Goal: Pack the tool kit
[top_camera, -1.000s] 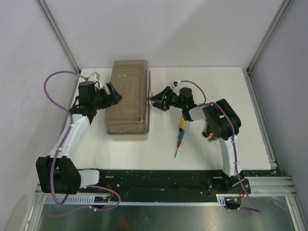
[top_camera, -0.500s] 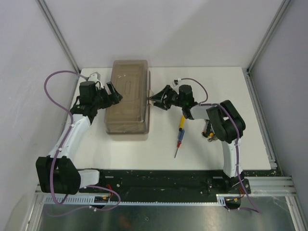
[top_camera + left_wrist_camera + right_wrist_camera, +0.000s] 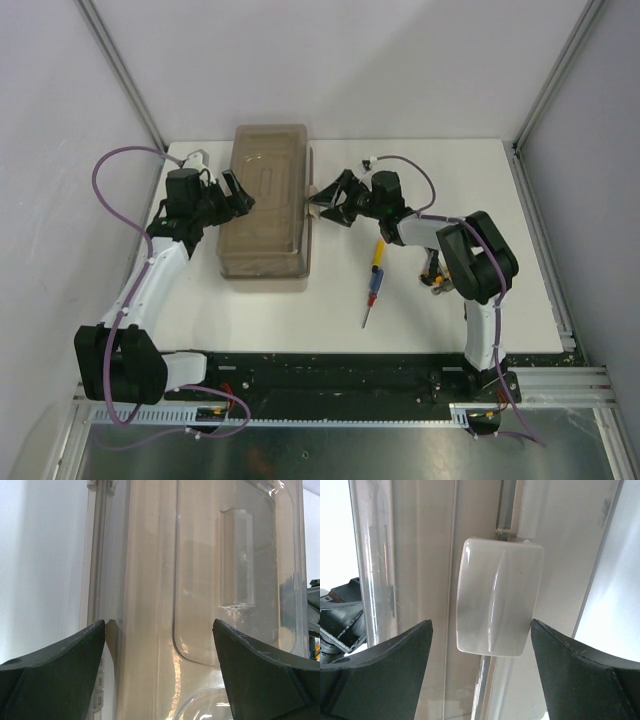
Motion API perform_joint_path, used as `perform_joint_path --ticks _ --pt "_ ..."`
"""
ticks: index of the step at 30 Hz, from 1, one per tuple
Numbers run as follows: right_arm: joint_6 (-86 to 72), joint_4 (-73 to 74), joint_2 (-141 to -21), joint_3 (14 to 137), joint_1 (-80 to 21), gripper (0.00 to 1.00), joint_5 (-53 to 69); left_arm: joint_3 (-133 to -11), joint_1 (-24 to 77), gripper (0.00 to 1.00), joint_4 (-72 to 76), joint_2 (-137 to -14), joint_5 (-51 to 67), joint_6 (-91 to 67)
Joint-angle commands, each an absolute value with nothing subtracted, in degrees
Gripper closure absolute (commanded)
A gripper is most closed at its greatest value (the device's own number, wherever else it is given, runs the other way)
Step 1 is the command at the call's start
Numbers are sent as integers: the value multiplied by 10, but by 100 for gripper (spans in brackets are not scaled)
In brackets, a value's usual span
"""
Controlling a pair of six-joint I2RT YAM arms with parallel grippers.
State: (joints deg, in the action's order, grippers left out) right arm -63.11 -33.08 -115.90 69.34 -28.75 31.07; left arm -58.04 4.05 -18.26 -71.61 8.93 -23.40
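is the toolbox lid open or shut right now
Shut: the translucent lid lies flat over the toolbox, and the latch lies flat against its side wall.

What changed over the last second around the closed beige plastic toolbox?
The right claw opened wider and edged toward the far side, its jaws straddling the pale front latch. Nothing was grasped. The left claw, beige plastic toolbox and yellow-red-blue screwdriver stayed put.

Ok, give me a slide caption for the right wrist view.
Right fingers open, straddling the beige front latch of the toolbox without gripping it.
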Motion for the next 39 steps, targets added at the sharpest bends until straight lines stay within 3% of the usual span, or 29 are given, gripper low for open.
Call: perform_joint_path --ticks 1,5,17,27,39 --pt "-635 -374 -1127 710 -300 13 328 -567 55 9 -219 -719 83 -204" --pt "-638 -379 -1126 704 -295 8 328 -567 54 8 -219 -719 81 -204" --pt "-587 -303 -1119 704 -286 6 294 -571 54 7 -221 -725 74 -204" --pt "-517 -216 -1072 704 -277 15 232 -596 54 6 -237 -711 25 -192" --pt "-525 -238 -1120 704 -270 27 256 -674 58 1 -274 -686 -5 -177"
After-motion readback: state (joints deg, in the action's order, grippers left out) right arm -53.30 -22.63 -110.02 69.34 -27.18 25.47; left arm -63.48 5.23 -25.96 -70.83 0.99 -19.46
